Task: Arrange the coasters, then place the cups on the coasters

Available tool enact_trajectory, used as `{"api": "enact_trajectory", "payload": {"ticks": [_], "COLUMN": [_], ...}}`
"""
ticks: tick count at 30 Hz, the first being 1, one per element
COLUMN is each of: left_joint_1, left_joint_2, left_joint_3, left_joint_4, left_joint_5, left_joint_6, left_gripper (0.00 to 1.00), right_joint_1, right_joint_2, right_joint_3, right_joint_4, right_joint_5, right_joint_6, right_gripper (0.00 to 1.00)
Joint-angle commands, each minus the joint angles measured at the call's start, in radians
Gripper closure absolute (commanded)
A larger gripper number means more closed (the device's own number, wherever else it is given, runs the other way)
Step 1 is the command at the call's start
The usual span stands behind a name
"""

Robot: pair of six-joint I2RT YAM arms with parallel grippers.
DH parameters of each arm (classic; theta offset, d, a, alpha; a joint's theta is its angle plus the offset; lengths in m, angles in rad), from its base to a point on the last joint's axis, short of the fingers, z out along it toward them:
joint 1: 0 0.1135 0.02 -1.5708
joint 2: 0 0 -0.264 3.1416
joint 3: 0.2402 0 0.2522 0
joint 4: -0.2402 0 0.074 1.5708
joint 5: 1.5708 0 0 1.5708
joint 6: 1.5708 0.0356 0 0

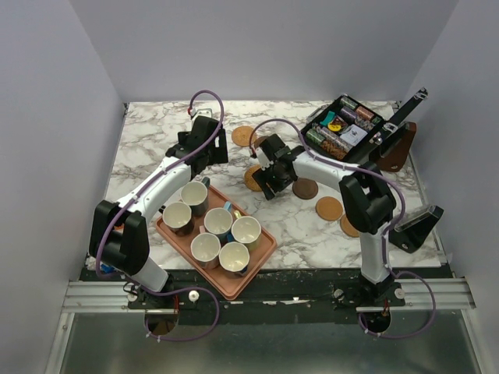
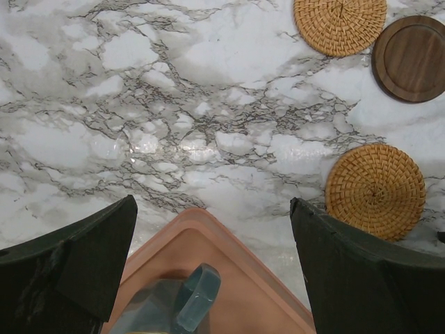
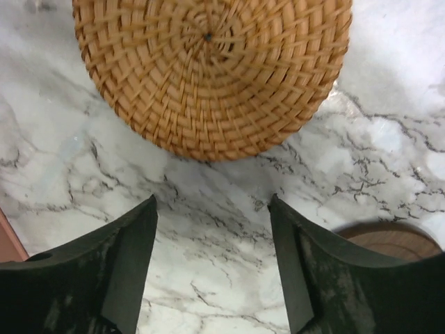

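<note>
The right claw (image 3: 212, 209) stands open, its two dark fingers apart with only bare marble worktop (image 3: 62, 160) between them. Just ahead of the fingertips lies a woven coaster (image 3: 208, 69), flat on the worktop and touched by neither finger. Past the right-hand finger the edge of a dark brown coaster (image 3: 389, 240) shows. In the top view this claw hangs near the middle of the worktop, the woven disc partly under it and the brown one just beside it on the right. Two more tan discs (image 1: 329, 208) lie close together toward the near right, one partly hidden by the right arm.

The left claw (image 2: 212, 209) is spread wide and holds nothing. It hovers over the far corner of the salmon-pink tray (image 2: 236, 278), where a blue cup handle (image 2: 198, 296) shows below it. Off to its right-finger side the other far coasters (image 2: 339, 24) lie on the marble, one woven and one dark, almost touching.

All six cups (image 1: 218, 223) stand upright, packed together in the tray on the near left of the worktop, none on a coaster. A black open case (image 1: 343, 128) of small items sits at the far right corner.
</note>
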Motion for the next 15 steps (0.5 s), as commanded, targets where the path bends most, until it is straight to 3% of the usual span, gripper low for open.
{"api": "enact_trajectory", "payload": {"ticks": [1,15], "left_joint_1": [0.002,0.024], "left_joint_2": [-0.007,-0.039], "left_joint_3": [0.015,-0.026], "left_joint_4": [0.006,0.015], "left_joint_5": [0.013,0.005], "left_joint_6": [0.014,0.005], "left_gripper": [0.01,0.01], "right_joint_1": [0.016,0.017], "right_joint_2": [0.073,0.305], "right_joint_3": [0.055,0.4], "right_joint_4": [0.034,-0.124], "right_joint_5": [0.011,0.149], "right_joint_6": [-0.017,-0.009], "right_gripper": [0.31,0.45]}}
